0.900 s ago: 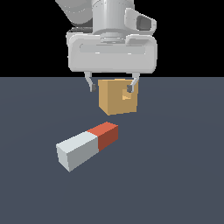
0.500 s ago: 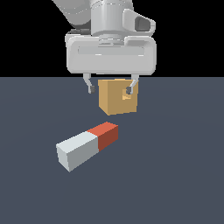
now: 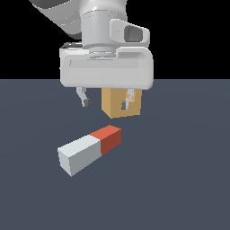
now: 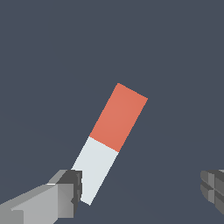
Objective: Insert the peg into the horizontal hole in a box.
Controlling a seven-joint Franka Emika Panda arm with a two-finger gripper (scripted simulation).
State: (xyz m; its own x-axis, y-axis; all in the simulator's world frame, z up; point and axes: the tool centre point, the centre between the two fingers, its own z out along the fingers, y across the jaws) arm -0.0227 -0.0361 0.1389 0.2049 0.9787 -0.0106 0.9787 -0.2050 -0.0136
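The peg (image 3: 90,149) lies flat on the dark floor, its pale grey-white part toward the exterior view's left and its red-orange end toward the box. The tan box (image 3: 112,107) stands just behind it. Its hole is mostly hidden behind a finger. My gripper (image 3: 106,102) hangs open and empty above the floor, in front of the box and above the peg's red end. In the wrist view the peg (image 4: 109,140) lies slanted below my gripper (image 4: 142,190), its pale end close to one finger (image 4: 70,192). The box is out of the wrist view.
The dark grey floor (image 3: 188,179) spreads flat around the peg and box. Nothing else stands on it.
My gripper has come lower and a little toward the exterior view's left, closer to the peg. The peg and the box have not moved.
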